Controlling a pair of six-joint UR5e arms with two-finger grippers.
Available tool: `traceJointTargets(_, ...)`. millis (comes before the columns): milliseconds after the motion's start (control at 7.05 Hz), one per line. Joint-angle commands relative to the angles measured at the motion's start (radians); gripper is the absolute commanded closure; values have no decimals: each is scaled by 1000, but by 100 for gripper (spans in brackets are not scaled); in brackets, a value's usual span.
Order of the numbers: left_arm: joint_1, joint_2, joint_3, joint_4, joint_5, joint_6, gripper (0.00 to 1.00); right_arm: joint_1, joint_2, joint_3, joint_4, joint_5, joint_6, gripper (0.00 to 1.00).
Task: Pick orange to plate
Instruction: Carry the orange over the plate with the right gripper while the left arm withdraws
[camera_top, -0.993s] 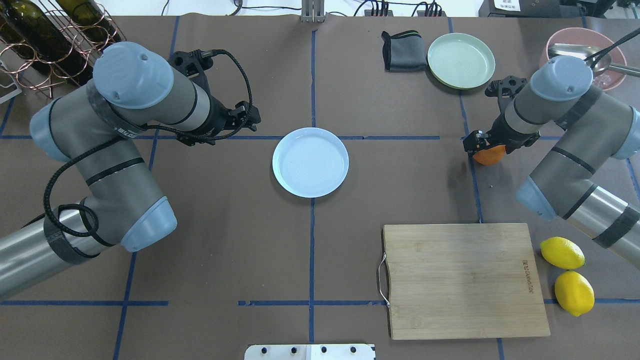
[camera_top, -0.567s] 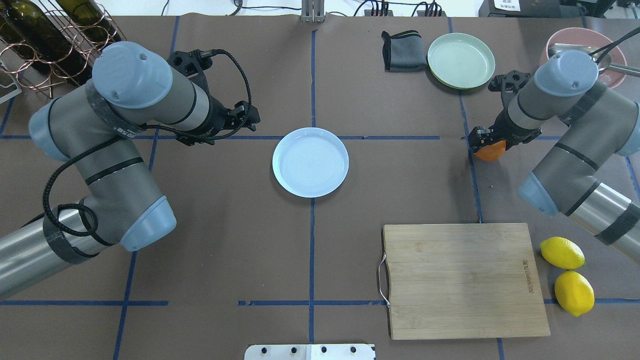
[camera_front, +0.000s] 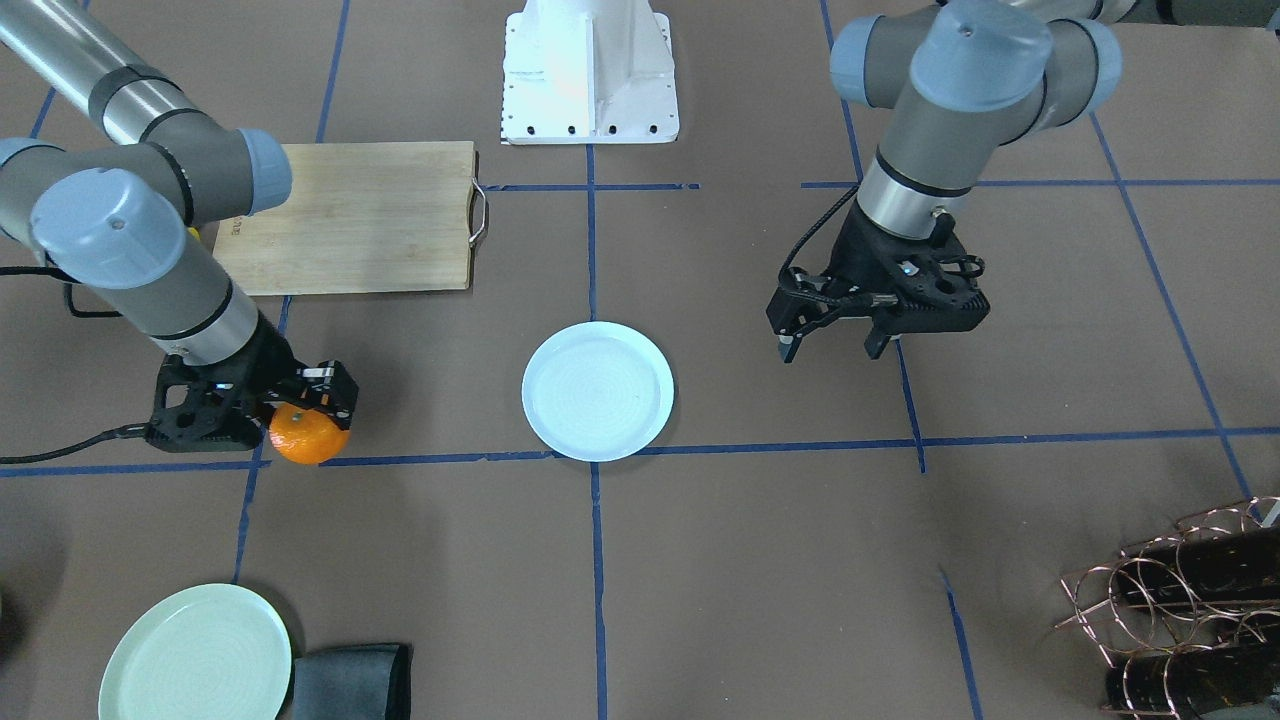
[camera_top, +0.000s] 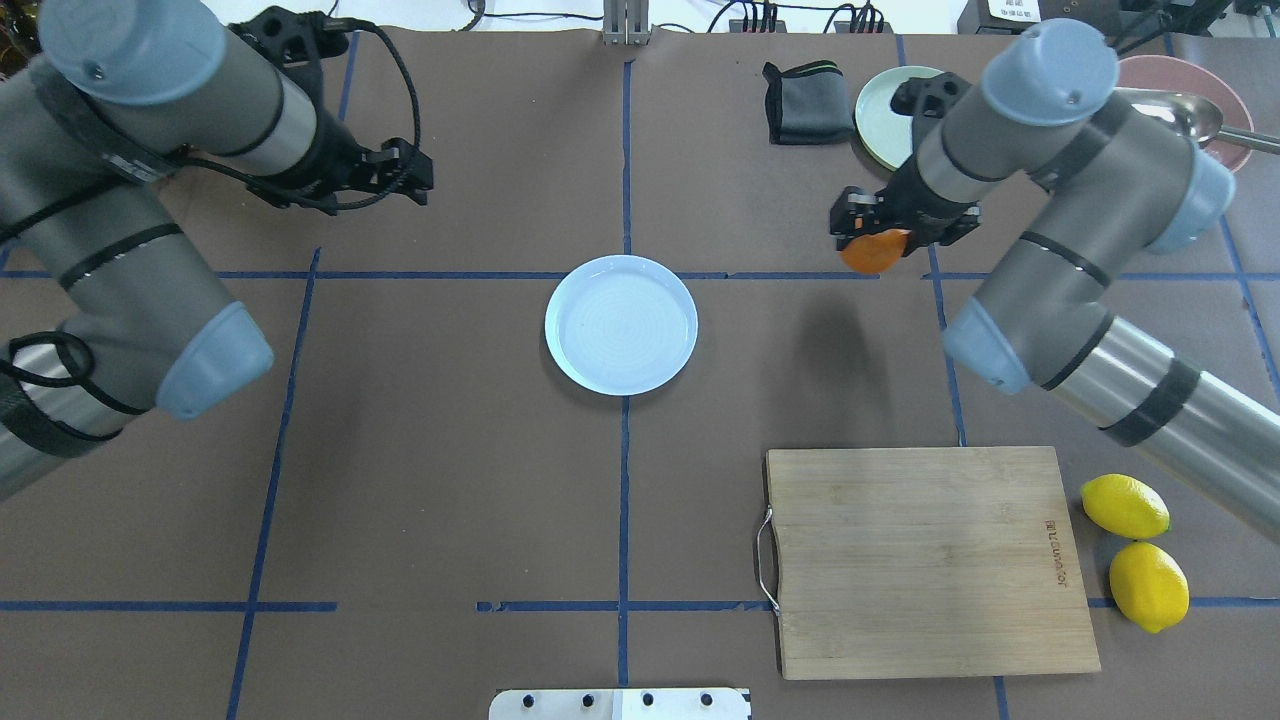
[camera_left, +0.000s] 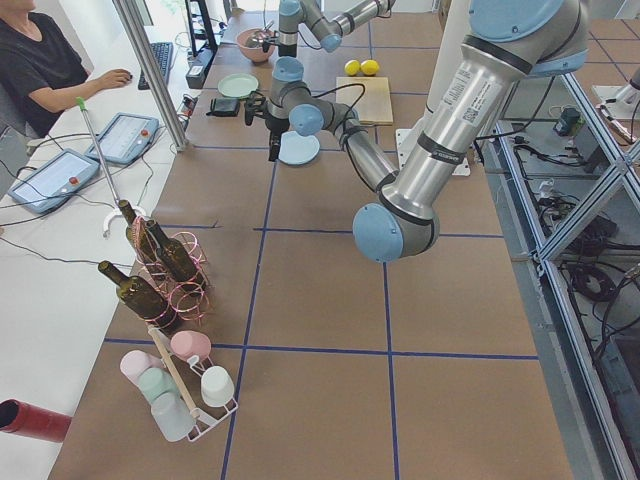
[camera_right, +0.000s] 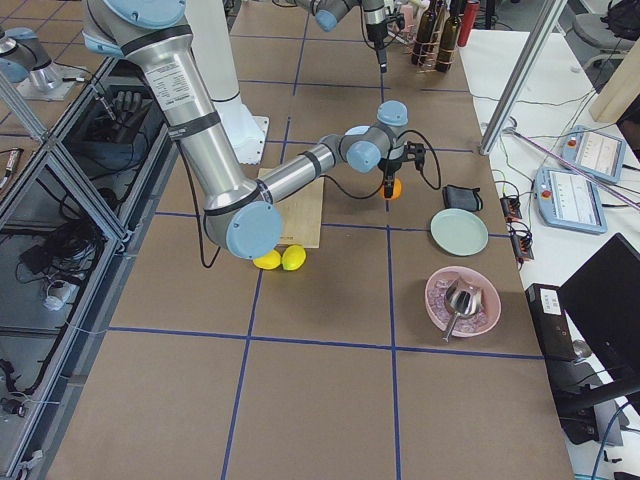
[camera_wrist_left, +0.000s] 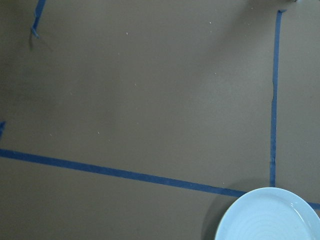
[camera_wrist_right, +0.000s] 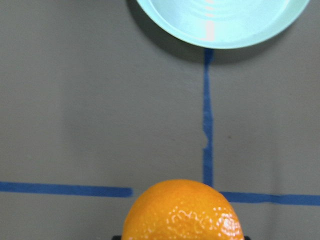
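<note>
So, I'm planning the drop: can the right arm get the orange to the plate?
Probably yes. The right pincer holds the orange, and only bare table lies between it and the plate; the left pincer hangs beyond the plate.

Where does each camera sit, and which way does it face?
Front-facing: across the table, facing the base; right pincer grips orange.
Overhead: behind the shoulders, looking down; both arms, plate.
Exterior left: table's end; left arm near.
Exterior right: opposite end; right arm near.
Left wrist: downward, plate's edge; no arm.
Right wrist: downward, orange, mint plate; no arm.
Shared: front-facing, overhead both show plate.
</note>
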Motion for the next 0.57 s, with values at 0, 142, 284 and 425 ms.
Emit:
traceJointTargets(0, -101, 86, -22, 14, -37, 261, 0, -140, 161, -33, -5, -105, 226, 100)
traceJointTargets(142, -132, 113, -22, 12, -39, 311, 0, -186, 241, -98, -4, -157, 278, 100)
traceJointTargets(284, -147, 133, -22, 11, -39, 348, 0, -235, 343, -219, -1, -204, 301, 100)
traceJointTargets(425, -155, 134, -20, 11, -39, 353, 0, -266, 399, -296, -1, -254, 303, 100)
